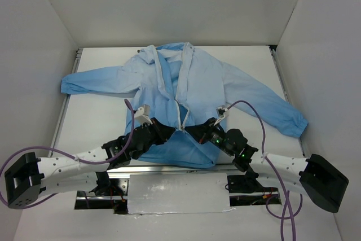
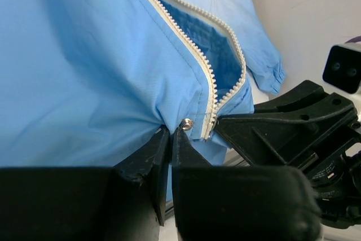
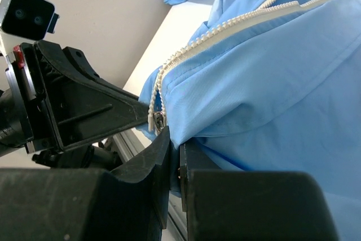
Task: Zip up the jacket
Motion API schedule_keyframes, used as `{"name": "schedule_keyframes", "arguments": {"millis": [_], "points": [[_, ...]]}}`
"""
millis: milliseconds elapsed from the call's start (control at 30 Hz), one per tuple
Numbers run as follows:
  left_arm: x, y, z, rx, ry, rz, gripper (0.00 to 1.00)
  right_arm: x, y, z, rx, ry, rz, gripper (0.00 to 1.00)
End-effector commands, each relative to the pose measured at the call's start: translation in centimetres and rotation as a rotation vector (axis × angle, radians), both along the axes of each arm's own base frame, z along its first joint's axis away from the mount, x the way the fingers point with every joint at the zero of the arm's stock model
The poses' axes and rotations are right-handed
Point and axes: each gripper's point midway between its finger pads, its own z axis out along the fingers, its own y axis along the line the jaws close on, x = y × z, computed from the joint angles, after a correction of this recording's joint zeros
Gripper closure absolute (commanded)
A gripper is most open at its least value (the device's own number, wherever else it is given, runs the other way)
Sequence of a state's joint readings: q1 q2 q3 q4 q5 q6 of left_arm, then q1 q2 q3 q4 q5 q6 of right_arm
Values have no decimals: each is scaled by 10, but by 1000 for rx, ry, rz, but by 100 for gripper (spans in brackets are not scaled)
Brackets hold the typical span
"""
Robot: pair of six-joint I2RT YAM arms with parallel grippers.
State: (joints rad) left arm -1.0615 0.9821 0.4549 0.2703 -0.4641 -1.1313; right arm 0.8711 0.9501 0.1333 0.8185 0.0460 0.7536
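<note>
The light-blue jacket [image 1: 197, 83] lies flat on the white table, collar far, hem near me. Its white zipper [image 1: 181, 111] is joined only for a short way at the hem and gapes open above. My left gripper [image 1: 169, 130] is shut on the hem fabric just left of the zipper, beside a metal snap [image 2: 186, 123]; its tips [image 2: 171, 131] pinch the cloth. My right gripper [image 1: 195, 130] is shut on the hem fabric just right of the zipper [image 3: 176, 142], next to the metal slider [image 3: 159, 119]. The two grippers nearly touch.
The sleeves spread out to the left [image 1: 90, 83] and right [image 1: 276, 108]. White walls close in three sides. A metal rail and a foil-covered plate [image 1: 175, 193] run along the near edge. Purple cables [image 1: 251, 105] loop over both arms.
</note>
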Motion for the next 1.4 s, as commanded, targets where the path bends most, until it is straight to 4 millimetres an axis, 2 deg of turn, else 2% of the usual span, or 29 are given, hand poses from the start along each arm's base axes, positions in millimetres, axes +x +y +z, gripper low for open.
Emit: {"name": "schedule_keyframes", "arguments": {"millis": [0,167,367,633,1367], "points": [[10,2,38,-61,-70,54,100,-2,1,15,42,-33,0,100],[16,7,51,-40,-123,80,100,-7,4,8,23,-2,14,100],[20,5,54,-35,-134,89,100,-3,7,7,10,51,-11,100],[24,2,43,8,-105,107,100,0,5,21,31,32,-60,100],[24,-10,33,64,-85,117,100,6,1,31,11,9,-112,100]]}}
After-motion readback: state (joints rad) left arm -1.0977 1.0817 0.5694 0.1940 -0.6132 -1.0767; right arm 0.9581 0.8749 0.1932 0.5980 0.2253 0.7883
